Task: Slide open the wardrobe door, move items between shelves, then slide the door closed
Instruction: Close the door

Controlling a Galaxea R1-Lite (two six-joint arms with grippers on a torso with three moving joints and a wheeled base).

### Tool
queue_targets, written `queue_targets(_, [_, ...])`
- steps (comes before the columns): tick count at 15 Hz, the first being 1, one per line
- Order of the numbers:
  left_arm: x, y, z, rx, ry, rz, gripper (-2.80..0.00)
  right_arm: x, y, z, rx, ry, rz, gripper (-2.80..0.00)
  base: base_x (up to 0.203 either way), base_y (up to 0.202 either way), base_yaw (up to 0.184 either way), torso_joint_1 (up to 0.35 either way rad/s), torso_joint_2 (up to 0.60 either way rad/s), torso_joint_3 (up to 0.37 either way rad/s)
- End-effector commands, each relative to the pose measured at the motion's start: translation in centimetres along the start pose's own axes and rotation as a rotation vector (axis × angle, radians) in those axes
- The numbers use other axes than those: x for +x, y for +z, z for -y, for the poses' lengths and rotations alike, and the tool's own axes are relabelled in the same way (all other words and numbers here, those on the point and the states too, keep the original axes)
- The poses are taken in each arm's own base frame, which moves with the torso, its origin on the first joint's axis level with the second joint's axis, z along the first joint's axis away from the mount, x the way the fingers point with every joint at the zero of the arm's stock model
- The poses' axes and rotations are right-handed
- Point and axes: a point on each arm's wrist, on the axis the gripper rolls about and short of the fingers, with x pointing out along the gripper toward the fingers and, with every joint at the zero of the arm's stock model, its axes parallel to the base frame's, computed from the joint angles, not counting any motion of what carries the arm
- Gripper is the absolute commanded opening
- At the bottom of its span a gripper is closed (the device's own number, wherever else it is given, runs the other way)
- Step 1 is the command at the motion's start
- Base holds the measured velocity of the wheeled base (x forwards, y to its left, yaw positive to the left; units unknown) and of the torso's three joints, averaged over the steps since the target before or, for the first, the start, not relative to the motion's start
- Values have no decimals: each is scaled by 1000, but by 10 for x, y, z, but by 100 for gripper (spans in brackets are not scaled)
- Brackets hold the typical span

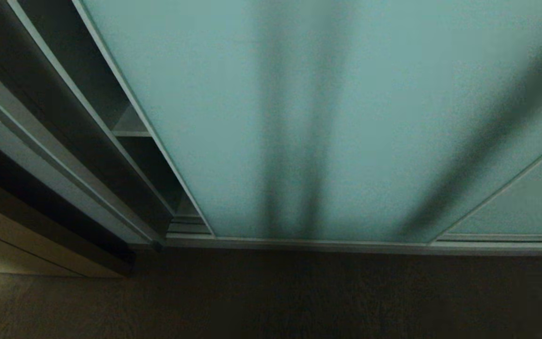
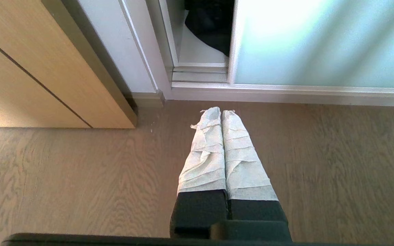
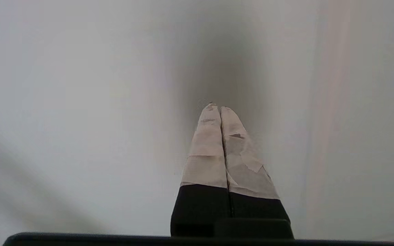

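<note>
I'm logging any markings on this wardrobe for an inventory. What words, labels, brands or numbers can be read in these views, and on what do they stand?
None can be read.
The sliding wardrobe door: plain frosted glass, no print.
The shelves: bare boards, no label.
The black item seen through the gap: no label shows.
The left gripper and right gripper: plain tape wrap, no writing.

Head camera: high, tilted steeply down, close to the sliding wardrobe door point(image 1: 327, 117); bottom track point(image 1: 346, 245) and floor point(image 1: 271, 301) nearest. Left wrist camera: low, faces forward and down over the wood floor point(image 2: 63, 184) toward the door's left edge point(image 2: 233, 41). Shared with head view: that edge, open gap, track. Right wrist camera: very near, facing a pale frosted surface point(image 3: 80, 102).
</note>
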Motion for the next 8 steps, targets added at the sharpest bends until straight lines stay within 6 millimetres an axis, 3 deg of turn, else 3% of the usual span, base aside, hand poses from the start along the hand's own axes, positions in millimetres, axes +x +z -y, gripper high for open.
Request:
queue_targets(1, [0,0,0,1,0,-2,-280,11,-4,12,5,-86,25,-280,0,0,0,0,0,0])
queue_targets(4, [0,0,0,1,0,-2,-280,6,-1,12,19,-93,48,-280,0,0,0,0,0,0])
queue_targets(8, [0,0,0,1,0,-2,-280,-41,-26,5,-64,106,-69,-280,0,0,0,0,0,0])
